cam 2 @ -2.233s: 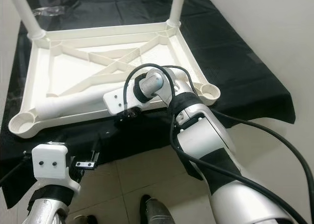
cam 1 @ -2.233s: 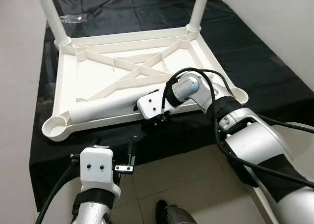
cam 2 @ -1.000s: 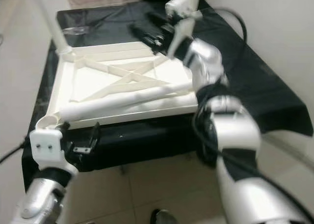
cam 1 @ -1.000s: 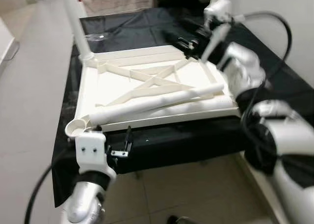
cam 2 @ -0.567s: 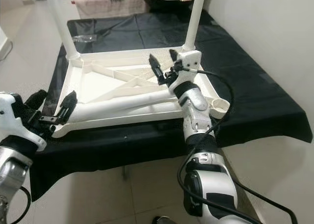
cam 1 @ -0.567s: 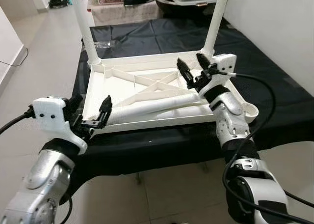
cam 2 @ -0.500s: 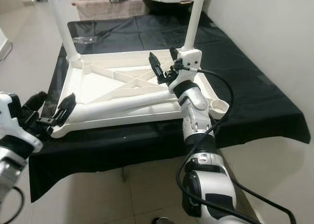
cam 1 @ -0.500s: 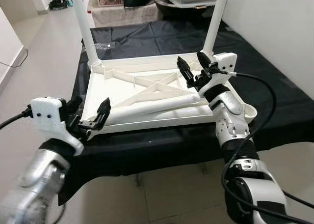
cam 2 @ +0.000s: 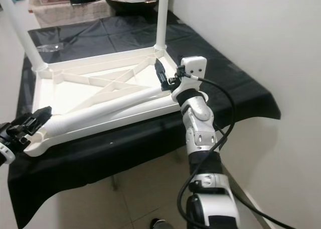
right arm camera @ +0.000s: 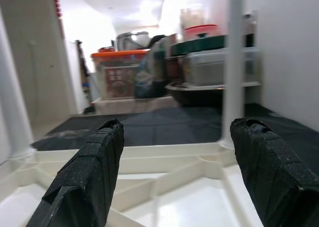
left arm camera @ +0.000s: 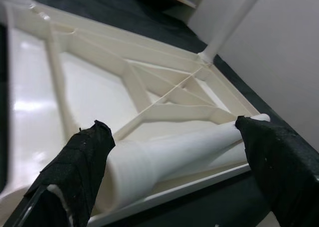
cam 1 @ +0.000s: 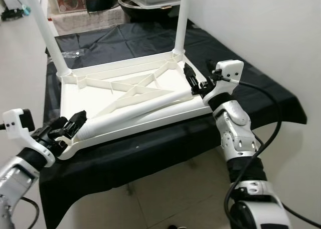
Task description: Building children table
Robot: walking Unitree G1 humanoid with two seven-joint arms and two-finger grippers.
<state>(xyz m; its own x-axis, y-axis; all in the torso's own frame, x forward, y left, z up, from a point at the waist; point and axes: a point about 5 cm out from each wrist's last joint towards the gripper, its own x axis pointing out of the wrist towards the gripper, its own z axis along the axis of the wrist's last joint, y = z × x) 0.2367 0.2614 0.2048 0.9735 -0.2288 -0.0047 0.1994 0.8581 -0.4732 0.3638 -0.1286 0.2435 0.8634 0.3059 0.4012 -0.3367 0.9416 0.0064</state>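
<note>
On the upturned white plastic tabletop (cam 1: 125, 83), two legs stand and two loose legs lie. My left gripper (cam 1: 67, 128) at eight o'clock and right gripper (cam 1: 193, 83) at three o'clock gape wide, empty.

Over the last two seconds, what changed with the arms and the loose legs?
The right gripper let go of a loose leg and rose to the tabletop's right rim, open. The left gripper came up from the floor side to the leg's thick end, open around it. Both mounted legs stay upright.
</note>
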